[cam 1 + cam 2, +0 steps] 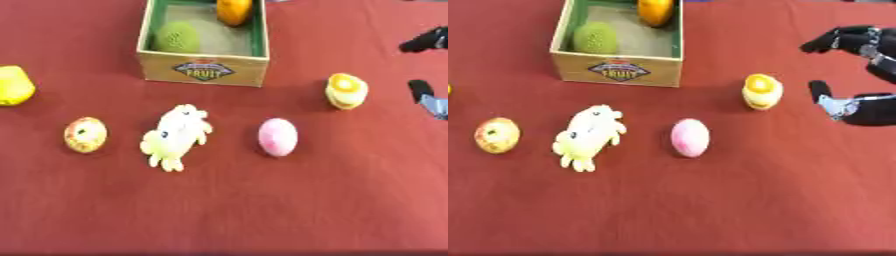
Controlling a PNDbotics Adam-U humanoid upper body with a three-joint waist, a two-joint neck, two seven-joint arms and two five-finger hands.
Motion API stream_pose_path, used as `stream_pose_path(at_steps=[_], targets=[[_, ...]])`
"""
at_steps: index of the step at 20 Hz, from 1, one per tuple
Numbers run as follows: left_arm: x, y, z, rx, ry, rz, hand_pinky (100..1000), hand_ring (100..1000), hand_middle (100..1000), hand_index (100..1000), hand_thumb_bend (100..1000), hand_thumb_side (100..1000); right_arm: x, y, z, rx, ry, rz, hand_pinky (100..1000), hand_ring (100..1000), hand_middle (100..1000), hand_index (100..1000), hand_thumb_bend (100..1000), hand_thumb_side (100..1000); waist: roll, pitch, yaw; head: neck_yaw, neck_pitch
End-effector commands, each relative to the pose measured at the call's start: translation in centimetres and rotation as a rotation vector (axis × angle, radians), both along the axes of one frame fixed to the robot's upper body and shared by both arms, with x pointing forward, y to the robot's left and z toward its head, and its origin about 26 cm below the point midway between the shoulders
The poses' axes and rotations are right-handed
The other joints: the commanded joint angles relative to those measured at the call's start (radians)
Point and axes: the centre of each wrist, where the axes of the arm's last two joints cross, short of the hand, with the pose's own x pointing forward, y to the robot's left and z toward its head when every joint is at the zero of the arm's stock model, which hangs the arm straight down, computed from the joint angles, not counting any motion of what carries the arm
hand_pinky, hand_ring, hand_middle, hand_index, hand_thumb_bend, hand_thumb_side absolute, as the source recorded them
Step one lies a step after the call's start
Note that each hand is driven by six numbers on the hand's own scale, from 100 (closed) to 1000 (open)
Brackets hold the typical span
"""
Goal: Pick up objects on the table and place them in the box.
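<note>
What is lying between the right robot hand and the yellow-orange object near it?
Nothing: only bare red table separates the right robot hand from the yellow-orange object, seen in the right eye view.

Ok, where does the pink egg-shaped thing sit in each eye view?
Left eye view: pink egg, right of centre, beside the yellow plush toy.
Right eye view: pink egg, at about centre.
Shared landmark: the fruit box, up and to the left of it in both.

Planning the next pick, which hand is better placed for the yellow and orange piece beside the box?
Right. The right hand hangs open just beside the yellow-orange piece; no left hand shows.
</note>
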Motion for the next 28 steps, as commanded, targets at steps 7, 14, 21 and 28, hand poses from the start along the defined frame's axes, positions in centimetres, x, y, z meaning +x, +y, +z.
stream_pose_path(at_steps=[7, 14, 21, 28], targets=[[-0.1, -0.3, 0.9, 0.019, -0.029, -0.022, 915, 721, 684, 877, 100, 571, 0.2, 1.0, 0.9, -0.099, 0.077, 0.024, 872, 853, 814, 876, 205, 100, -0.003, -0.006, 0.012, -0.012, -0.017], [-0.1, -0.4, 1.0, 0.017, -0.029, -0.029, 916, 721, 684, 877, 100, 573, 0.4, 1.4, 1.3, -0.102, 0.086, -0.016, 861, 840, 802, 869, 281, 100, -0.004, 0.003, 0.016, -0.016, -0.025], [0.0, -0.5, 0.9, 0.016, -0.028, -0.038, 918, 720, 683, 877, 100, 577, 0.6, 1.7, 1.5, -0.107, 0.024, -0.115, 843, 807, 764, 856, 299, 100, -0.001, 0.016, 0.024, -0.035, -0.037], [0.1, -0.7, 1.0, 0.017, -0.029, -0.049, 919, 720, 682, 877, 100, 578, 0.9, 2.5, 1.2, -0.071, -0.003, -0.184, 835, 786, 741, 837, 319, 100, 0.002, 0.033, 0.034, -0.042, -0.047]])
